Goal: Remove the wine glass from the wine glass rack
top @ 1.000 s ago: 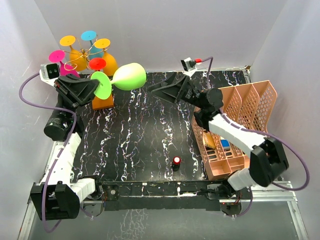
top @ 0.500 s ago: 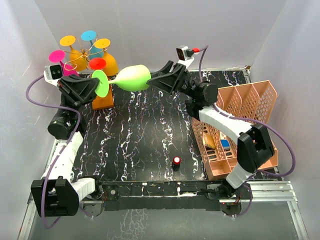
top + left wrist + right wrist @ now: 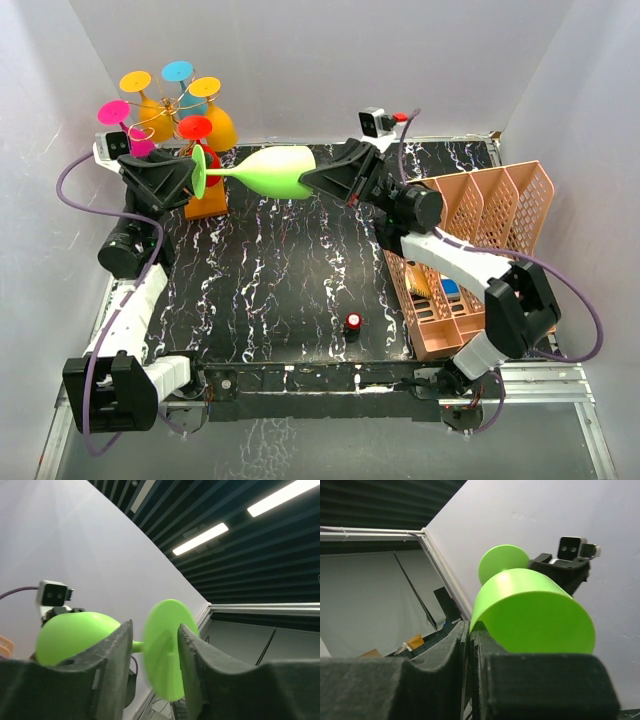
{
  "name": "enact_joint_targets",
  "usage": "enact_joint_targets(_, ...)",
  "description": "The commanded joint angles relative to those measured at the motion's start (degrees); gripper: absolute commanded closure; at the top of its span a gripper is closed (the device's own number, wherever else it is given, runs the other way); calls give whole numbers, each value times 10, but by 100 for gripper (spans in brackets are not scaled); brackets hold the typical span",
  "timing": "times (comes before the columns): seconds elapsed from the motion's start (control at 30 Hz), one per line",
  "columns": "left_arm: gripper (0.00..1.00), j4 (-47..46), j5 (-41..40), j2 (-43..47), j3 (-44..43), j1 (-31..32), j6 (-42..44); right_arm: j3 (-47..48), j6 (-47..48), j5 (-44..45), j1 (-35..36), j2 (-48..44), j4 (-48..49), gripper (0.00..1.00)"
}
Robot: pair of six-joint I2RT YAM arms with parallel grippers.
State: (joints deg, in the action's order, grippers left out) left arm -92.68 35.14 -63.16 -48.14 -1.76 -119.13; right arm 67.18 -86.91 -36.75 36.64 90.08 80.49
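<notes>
Glass (image 3: 272, 170), seen from above, hangs sideways beside the rack (image 3: 205, 205). Left wrist: left gripper (image 3: 155, 650) seems slack around the foot. Right wrist: right gripper (image 3: 470, 635) pinches only the rim, so it could pivot and drop.

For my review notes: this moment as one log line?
green wine glass: midair, horizontal, off wine glass rack | right hand: shut on bowl rim | left hand: open around foot

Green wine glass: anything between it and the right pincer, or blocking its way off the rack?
Nothing visible. The right pincer is shut on the rim of the green wine glass. The left pincer stands open around its foot; the wine glass rack sits past its foot.
</notes>
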Motion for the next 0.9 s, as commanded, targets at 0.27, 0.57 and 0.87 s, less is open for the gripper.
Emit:
enact_joint_targets(0.27,6,269,92,126,-3,-3,205,-106,249,180,7,-241,-348,92)
enact_joint_targets(0.57,3,874,73,149,-143,-3,635,-159,426,346,7,-363,-689,92)
enact_joint_targets(0.87,3,1051,-26,139,-221,-3,756,-146,602,242,7,-371,-866,92)
